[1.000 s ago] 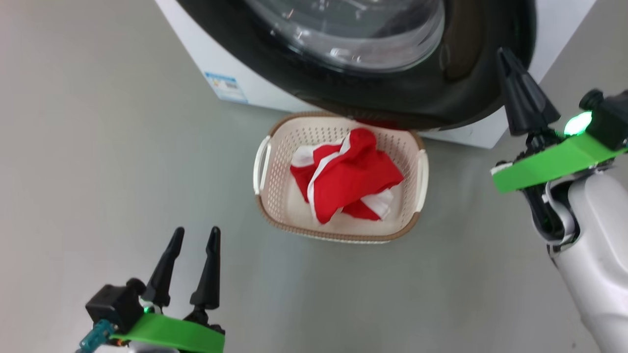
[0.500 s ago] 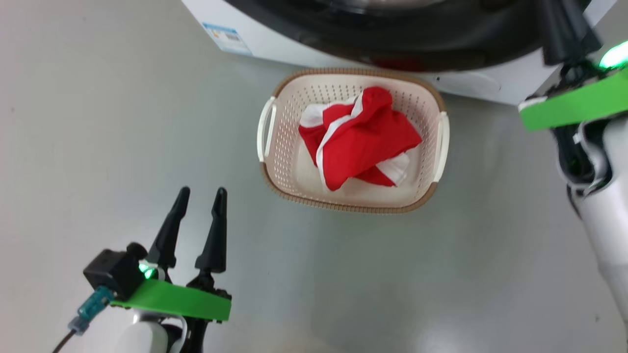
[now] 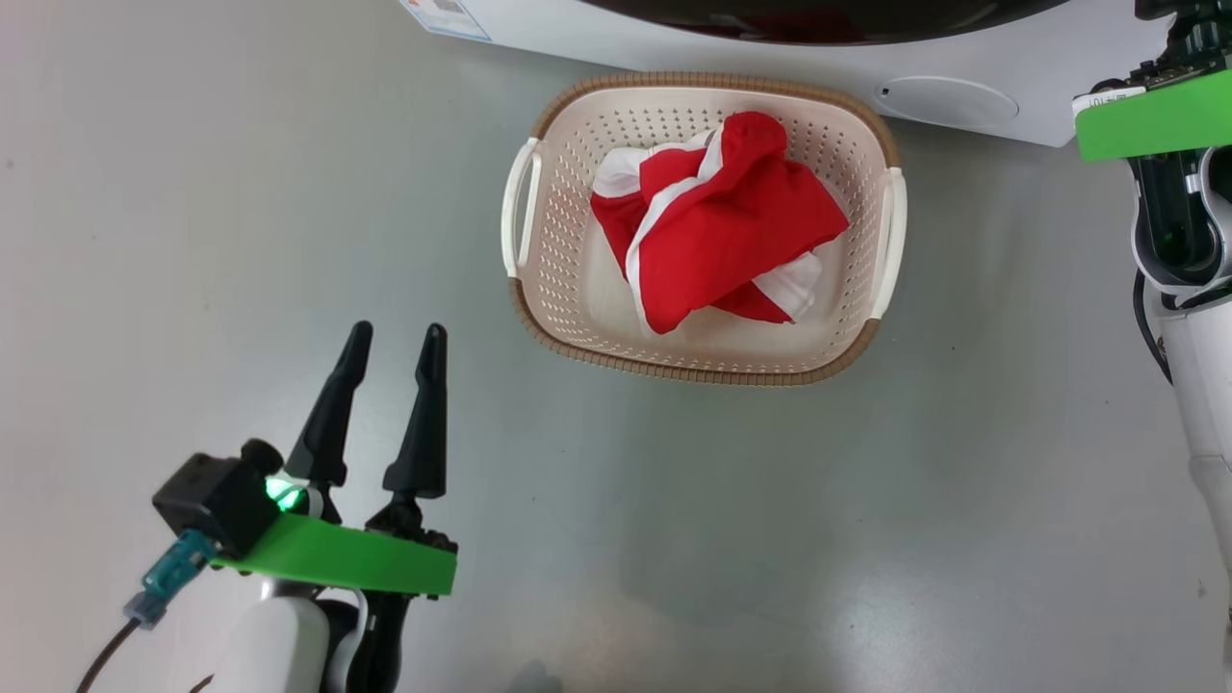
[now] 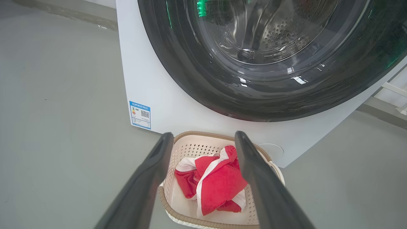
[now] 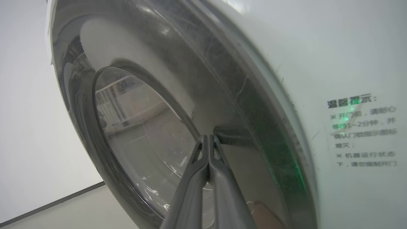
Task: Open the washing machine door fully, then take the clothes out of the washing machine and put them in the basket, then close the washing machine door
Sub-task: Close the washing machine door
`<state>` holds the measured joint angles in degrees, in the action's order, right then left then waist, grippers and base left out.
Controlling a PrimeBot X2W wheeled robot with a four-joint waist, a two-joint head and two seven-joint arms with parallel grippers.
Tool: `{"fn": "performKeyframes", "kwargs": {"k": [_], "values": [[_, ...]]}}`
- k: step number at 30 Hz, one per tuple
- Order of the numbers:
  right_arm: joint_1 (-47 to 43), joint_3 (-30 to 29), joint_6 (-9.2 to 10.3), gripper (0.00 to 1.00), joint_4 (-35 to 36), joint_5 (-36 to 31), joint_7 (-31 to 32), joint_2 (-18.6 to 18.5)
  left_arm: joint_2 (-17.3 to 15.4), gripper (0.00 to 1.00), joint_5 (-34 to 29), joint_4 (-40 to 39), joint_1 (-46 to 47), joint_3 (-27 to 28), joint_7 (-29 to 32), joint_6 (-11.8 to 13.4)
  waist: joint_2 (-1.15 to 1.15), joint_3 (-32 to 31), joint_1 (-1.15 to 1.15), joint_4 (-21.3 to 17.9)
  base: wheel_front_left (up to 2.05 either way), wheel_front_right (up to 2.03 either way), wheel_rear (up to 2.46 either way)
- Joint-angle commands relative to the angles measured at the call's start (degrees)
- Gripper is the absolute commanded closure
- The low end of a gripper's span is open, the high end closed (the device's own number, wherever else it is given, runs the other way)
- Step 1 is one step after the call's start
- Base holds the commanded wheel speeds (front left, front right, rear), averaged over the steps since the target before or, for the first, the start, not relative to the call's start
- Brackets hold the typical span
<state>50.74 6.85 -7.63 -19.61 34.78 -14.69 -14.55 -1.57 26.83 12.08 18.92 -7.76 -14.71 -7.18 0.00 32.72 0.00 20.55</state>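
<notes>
- On the floor (image 3: 192,192) just before the washer (image 3: 539,29), the basket (image 3: 693,371) holds the clothes (image 3: 722,231), bunched as before
- Head view has tilted down since a second ago: basket now sits higher in it, door (image 4: 178,70) nearly off its top edge
- Left gripper (image 3: 397,329) hovers over bare floor, jaws still spread wide, empty
- Right gripper (image 5: 208,137) is pinched shut, empty, tips at the door's black rim; contact unclear
- Door lies flush with the washer front
</notes>
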Motion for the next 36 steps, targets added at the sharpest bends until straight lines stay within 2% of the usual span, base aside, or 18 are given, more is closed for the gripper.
{"fn": "performKeyframes", "kwargs": {"k": [1, 5, 13, 15, 16, 17, 18, 19, 36], "values": [[1.97, -0.56, 0.14, 1.00, 1.56, 0.49, -0.31, 0.54, -1.31, 0.00, 0.59, -1.21, 0.32, 1.66, -0.29, -0.31, 0.00, 0.06, 0.00, -0.05, 0.00, 0.00, 0.00], [2.05, -0.89, 0.14, 1.00, 1.79, 0.55, -0.31, 1.08, -1.31, 0.00, 0.38, -1.03, 0.55, 1.60, -0.29, -0.31, 0.00, -0.26, 0.00, -0.30, 0.00, 0.00, 0.00], [-6.53, 4.90, 0.14, 1.00, 2.21, -0.86, -0.31, 0.40, -1.31, 0.00, -1.05, 0.15, -1.08, 2.51, -0.29, -0.31, 0.00, -4.63, 0.00, -1.44, 0.00, 0.00, 0.00], [-10.07, 6.24, 0.14, 0.84, 2.36, -0.89, -0.31, 0.42, -1.31, 0.00, -1.67, 0.41, -1.86, 3.03, -0.29, -0.31, 0.00, -6.27, 0.00, -2.04, 0.00, 0.00, 0.00], [-11.88, 6.50, 0.14, 0.71, 2.42, -0.74, -0.31, 0.59, -1.31, 0.00, -2.05, 0.42, -2.31, 3.33, -0.29, -0.31, 0.00, -7.10, 0.00, -2.41, 0.00, 0.00, 0.00], [-13.69, 6.88, 0.14, 0.44, 2.46, -0.76, -0.31, 0.65, -1.31, 0.00, -2.46, 0.42, -2.80, 3.60, -0.29, -0.31, 0.00, -7.96, 0.00, -2.79, 0.00, 0.00, 0.00], [-15.43, 7.12, 0.14, 0.03, 2.60, -0.96, -0.31, 0.67, -1.31, 0.00, -2.93, 0.46, -3.31, 3.82, -0.29, -0.31, 0.00, -8.83, 0.00, -3.18, 0.00, 0.00, 0.00], [-17.15, 6.91, 0.14, 0.00, 2.77, -0.91, -0.31, 0.93, -1.31, 0.00, -3.42, 0.49, -3.82, 4.05, -0.29, -0.31, 0.00, -9.68, 0.00, -3.60, 0.00, 0.00, 0.00], [-41.48, 0.98, 0.14, 0.00, 4.94, -1.65, -0.31, 2.99, -1.45, 0.00, -9.64, 0.38, -12.46, 5.35, -0.29, -0.31, 0.00, -22.61, 0.00, -10.09, 0.00, 0.00, 0.00]]}}
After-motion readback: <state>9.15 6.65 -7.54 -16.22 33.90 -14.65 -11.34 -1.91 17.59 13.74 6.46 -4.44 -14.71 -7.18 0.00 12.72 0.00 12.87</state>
